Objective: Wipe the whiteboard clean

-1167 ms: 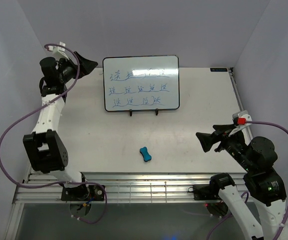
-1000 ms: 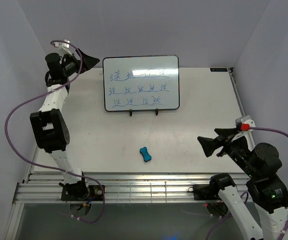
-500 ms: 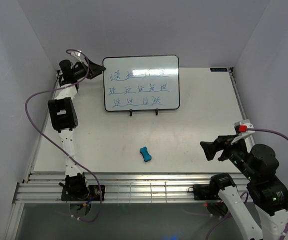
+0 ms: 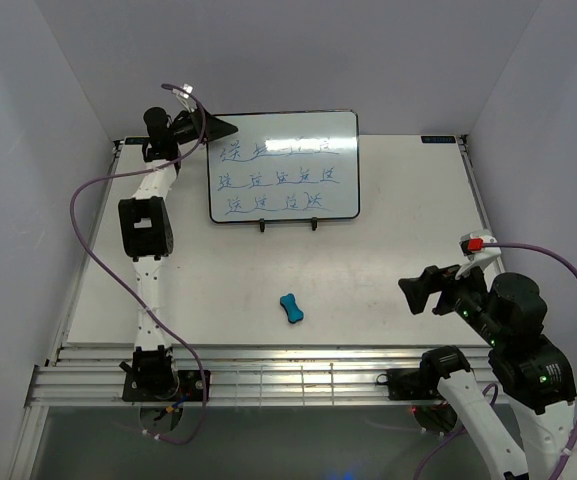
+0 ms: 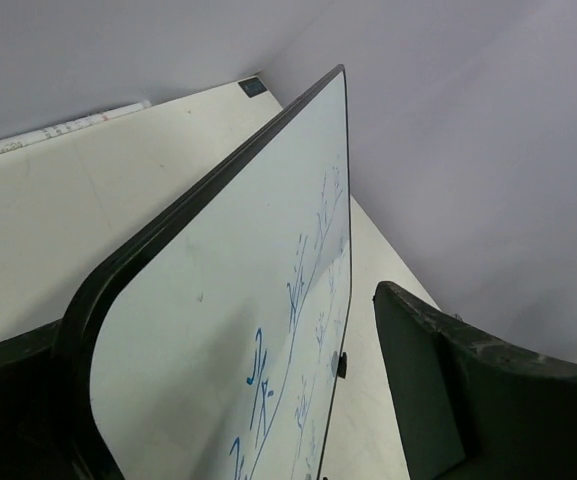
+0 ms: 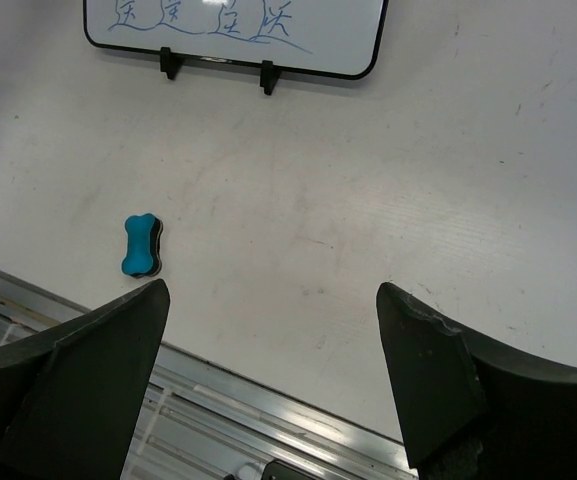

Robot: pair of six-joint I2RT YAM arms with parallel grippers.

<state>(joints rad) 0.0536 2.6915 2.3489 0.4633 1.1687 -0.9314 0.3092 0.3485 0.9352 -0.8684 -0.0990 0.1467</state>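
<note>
The whiteboard point(image 4: 283, 165) stands on a thin black wire stand point(image 4: 262, 226) at the back of the table, with three rows of blue handwriting. My left gripper point(image 4: 226, 127) is open and straddles the board's top left corner; in the left wrist view point(image 5: 223, 310) the framed edge of the whiteboard point(image 5: 268, 250) runs between the jaws. The blue bone-shaped eraser point(image 4: 290, 308) lies on the table in front of the board. My right gripper point(image 4: 410, 295) is open and empty, hovering right of the eraser. The right wrist view point(image 6: 270, 290) shows the eraser point(image 6: 141, 245) and the whiteboard's bottom edge point(image 6: 233, 25).
The white table point(image 4: 398, 220) ends at a metal rail point(image 4: 298, 375) along the near edge, also in the right wrist view point(image 6: 268, 430). Purple-grey walls close in the left, back and right. A small dark label point(image 4: 436, 139) sits at the back right corner.
My left arm has stretched out and swung right from the back left corner, bringing its open gripper onto the whiteboard's top left corner. My right gripper has shifted slightly. The eraser and board have not moved.
</note>
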